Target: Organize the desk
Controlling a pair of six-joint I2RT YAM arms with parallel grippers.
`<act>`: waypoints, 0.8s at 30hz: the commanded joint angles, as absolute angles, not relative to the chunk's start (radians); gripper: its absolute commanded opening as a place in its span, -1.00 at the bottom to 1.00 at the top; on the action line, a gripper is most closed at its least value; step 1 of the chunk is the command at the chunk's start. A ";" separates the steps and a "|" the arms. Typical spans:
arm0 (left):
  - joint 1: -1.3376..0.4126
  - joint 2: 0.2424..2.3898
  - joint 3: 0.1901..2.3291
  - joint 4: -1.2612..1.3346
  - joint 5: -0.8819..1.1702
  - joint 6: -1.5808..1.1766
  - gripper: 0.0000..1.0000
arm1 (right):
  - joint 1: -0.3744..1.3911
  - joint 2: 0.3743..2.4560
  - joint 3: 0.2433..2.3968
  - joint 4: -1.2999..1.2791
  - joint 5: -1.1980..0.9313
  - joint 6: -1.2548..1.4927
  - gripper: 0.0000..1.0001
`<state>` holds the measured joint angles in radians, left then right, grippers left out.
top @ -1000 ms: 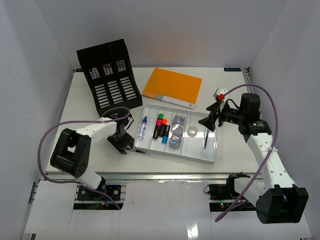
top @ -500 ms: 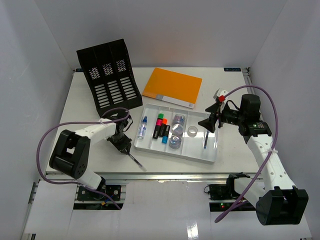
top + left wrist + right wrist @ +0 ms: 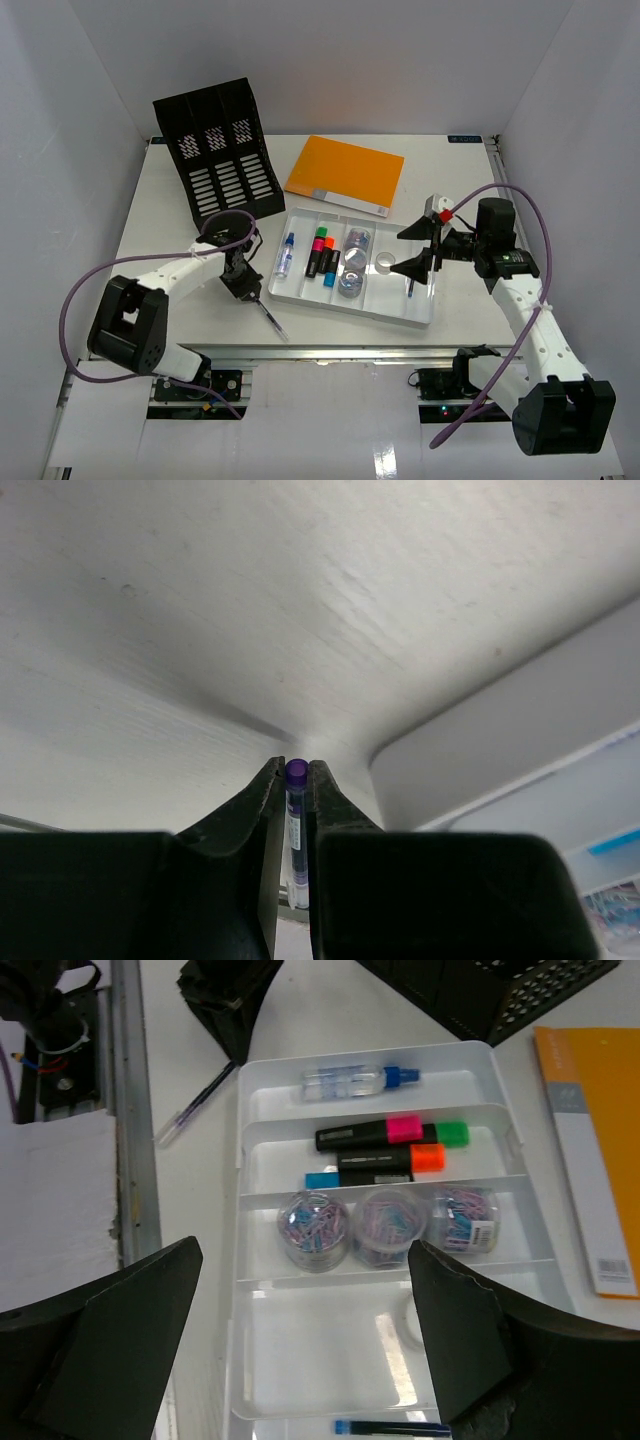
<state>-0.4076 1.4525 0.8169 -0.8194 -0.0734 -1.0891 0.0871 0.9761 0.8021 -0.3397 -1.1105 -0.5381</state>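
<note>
Worktop [image 3: 165, 225]: white, spans the enclosure floor, with a metal rail [image 3: 330, 352] along the near edge.

Left tool [image 3: 248, 290]: low over the near-left part of the worktop, just beside the left end of the white tray [image 3: 425, 312]. Its fingers are clenched on a purple-capped pen [image 3: 272, 320]. In the wrist view the capped end is pinched between the fingertips. The pen's free end points toward the rail. Cannot tell whether the pen touches the surface.

Tray: centre of the worktop. Its compartments hold a blue-capped bottle [image 3: 286, 255], highlighters [image 3: 322, 255], three jars of paper clips [image 3: 352, 268], a tape ring [image 3: 385, 263] and a blue pen [image 3: 411, 278].

Right tool [image 3: 412, 248]: above the tray's right end, jaws spread wide, grasping nothing.

Behind the tray: an orange folder [image 3: 345, 172] lying flat, and a black file rack [image 3: 222, 150] at far left, tilted back. The left arm's purple cable [image 3: 225, 222] loops between rack and tray.
</note>
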 commanded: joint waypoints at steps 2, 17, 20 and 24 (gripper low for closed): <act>-0.405 1.336 0.825 -0.762 -0.047 -1.021 -0.84 | 0.158 0.965 0.734 -0.302 -1.277 -0.532 0.81; -0.416 1.196 0.942 -0.562 0.306 -0.919 -1.00 | 0.535 1.415 1.120 -0.368 -0.903 -0.153 0.45; -0.429 1.224 0.980 -0.492 0.328 -0.922 -1.00 | 0.587 1.515 1.240 -0.379 -0.852 -0.044 0.54; -0.453 1.277 1.004 -0.387 0.338 -0.951 -1.00 | 0.612 1.607 1.321 -0.359 -0.809 0.123 0.72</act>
